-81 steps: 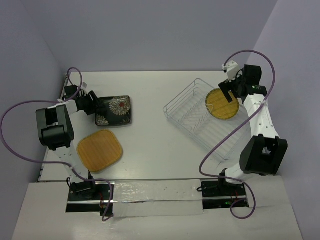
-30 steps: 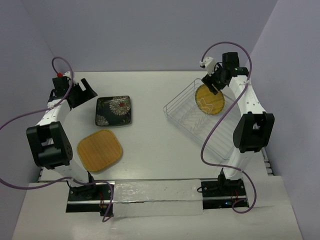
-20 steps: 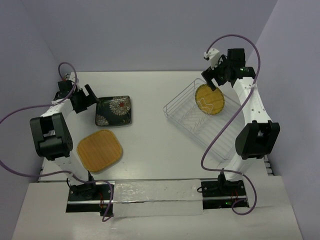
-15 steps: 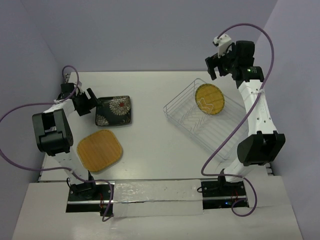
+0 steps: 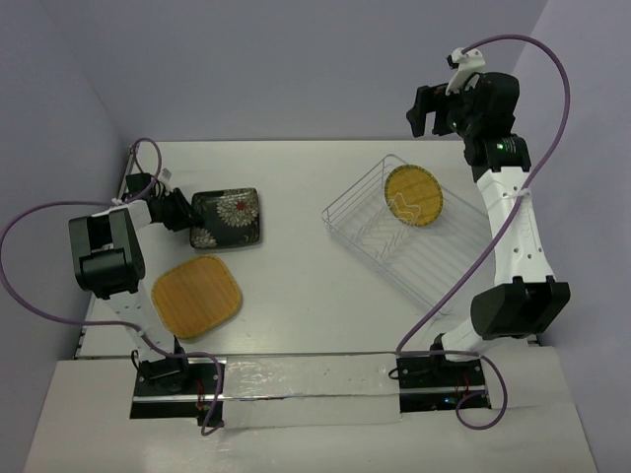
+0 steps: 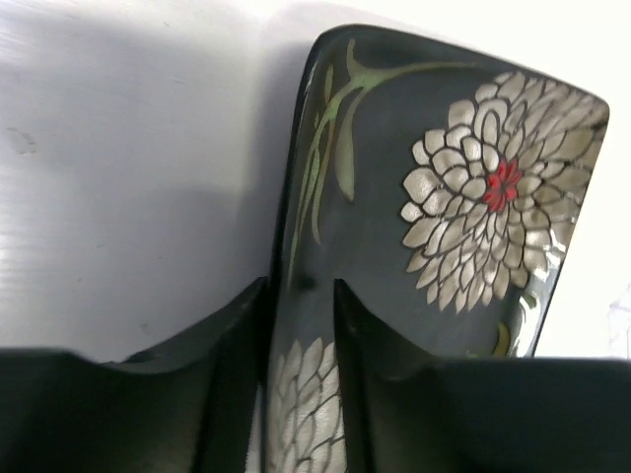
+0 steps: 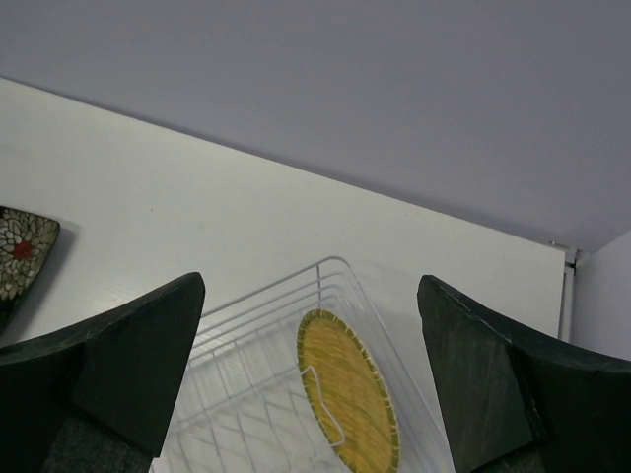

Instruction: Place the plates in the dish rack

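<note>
My white tabletop (image 5: pixel 296 197) carries a black rounded-square flowered plate (image 5: pixel 227 218) at left, a tan-orange rounded-square wooden plate (image 5: pixel 197 296) just nearer me, and a silver-white wire dish rack (image 5: pixel 360 183) at right.

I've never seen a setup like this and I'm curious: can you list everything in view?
Black flowered plate: one, black with white-red flowers, table's left side.
Wooden plate: one, tan-orange, nearer the arm bases than the black one.
Woven plate: one, yellow, propped in the rack's far end.
Dish rack: one, silver-white wire, table's right side.
Table: one, white.
Cables: purple, one looping off each arm.
Left fingers: two, black, closing on the black plate's rim.
Right fingers: two, black, open, high above the rack.
</note>
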You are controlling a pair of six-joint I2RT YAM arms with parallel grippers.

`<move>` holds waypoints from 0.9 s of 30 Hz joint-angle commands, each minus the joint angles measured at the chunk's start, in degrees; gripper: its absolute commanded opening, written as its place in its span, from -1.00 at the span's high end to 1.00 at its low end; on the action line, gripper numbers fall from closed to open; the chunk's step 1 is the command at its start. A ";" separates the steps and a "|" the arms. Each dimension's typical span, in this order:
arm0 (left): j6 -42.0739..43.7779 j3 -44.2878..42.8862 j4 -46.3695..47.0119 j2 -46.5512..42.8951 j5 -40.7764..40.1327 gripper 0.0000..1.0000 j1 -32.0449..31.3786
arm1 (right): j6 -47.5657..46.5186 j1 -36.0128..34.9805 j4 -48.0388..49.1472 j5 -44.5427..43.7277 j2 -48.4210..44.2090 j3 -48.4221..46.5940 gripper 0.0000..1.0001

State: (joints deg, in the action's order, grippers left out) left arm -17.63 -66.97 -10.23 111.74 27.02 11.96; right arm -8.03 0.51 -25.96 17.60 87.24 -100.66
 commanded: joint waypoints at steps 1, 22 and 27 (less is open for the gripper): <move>1.37 1.94 2.02 1.51 4.90 0.37 0.17 | 2.78 -0.25 4.72 0.01 -4.49 2.02 -0.91; -18.80 9.30 21.55 -17.78 19.05 1.00 -1.41 | 14.92 -15.52 8.65 12.80 -3.56 11.56 -0.99; -25.36 12.93 29.57 -20.17 21.94 0.99 -1.59 | 16.28 -19.86 8.82 15.10 1.28 12.14 -0.99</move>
State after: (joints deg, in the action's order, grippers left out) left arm -33.87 -54.56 6.05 96.48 39.75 10.72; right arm 5.93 -16.79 -19.20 30.79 85.86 -89.16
